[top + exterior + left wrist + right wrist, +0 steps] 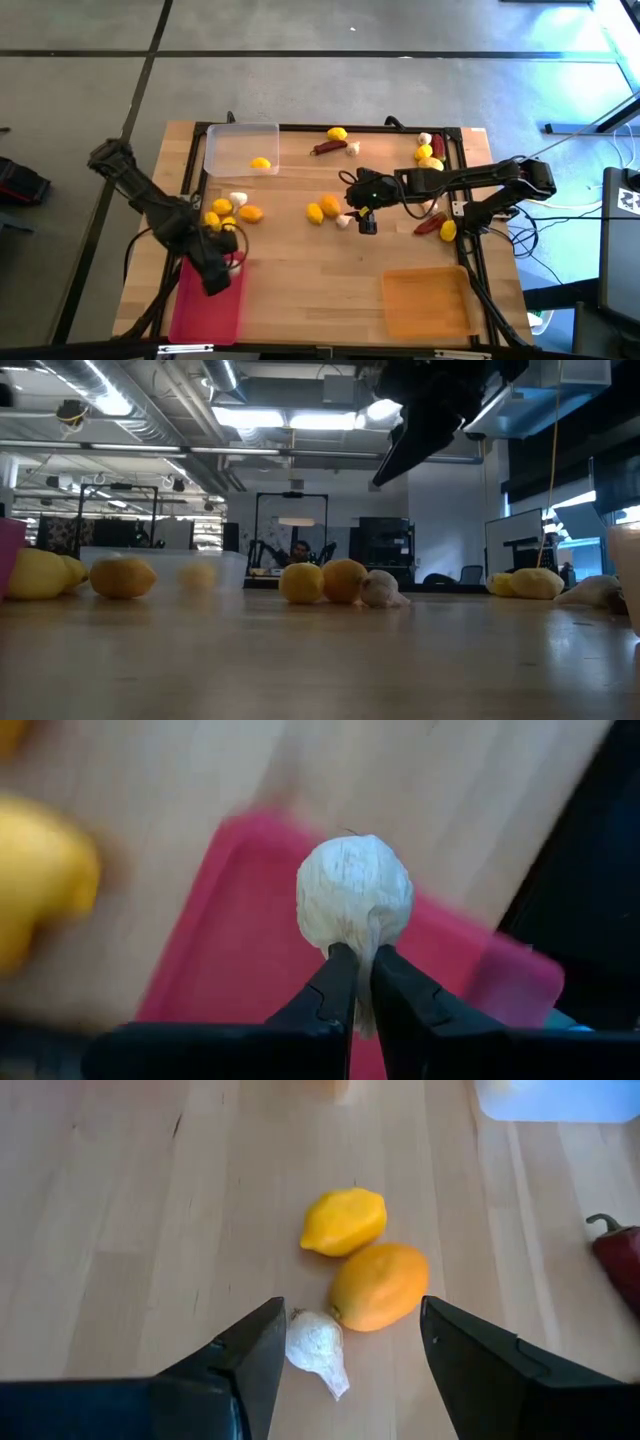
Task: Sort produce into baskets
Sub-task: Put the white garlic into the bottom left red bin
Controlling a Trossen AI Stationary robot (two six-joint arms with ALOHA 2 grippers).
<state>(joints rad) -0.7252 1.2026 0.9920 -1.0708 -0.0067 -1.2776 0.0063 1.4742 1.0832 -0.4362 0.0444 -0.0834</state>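
Observation:
My left gripper (216, 278) is over the far end of the pink-red basket (208, 308) at the near left, shut on a whitish garlic bulb (355, 892). My right gripper (366, 222) hangs open above mid-table. In its wrist view a garlic bulb (316, 1344), an orange lemon (378, 1286) and a yellow lemon (343, 1220) lie on the wood below it, untouched. The clear basket (225, 140) at the far left holds one lemon (260, 164). The orange basket (425, 302) sits at the near right. My left gripper pinches the bulb's papery neck (366, 948) between its two fingertips. The fingers come from above, pointing steeply down. The bulb hangs below them, round end down, over the pink-red basket's floor (250, 940), well clear of it.
Several lemons and a garlic bulb (228, 210) lie next to the left arm. A chili (328, 148), a garlic bulb and a lemon lie at the far edge. More produce (430, 155) sits at the far right, with chilies (430, 224) and a lemon under the right arm.

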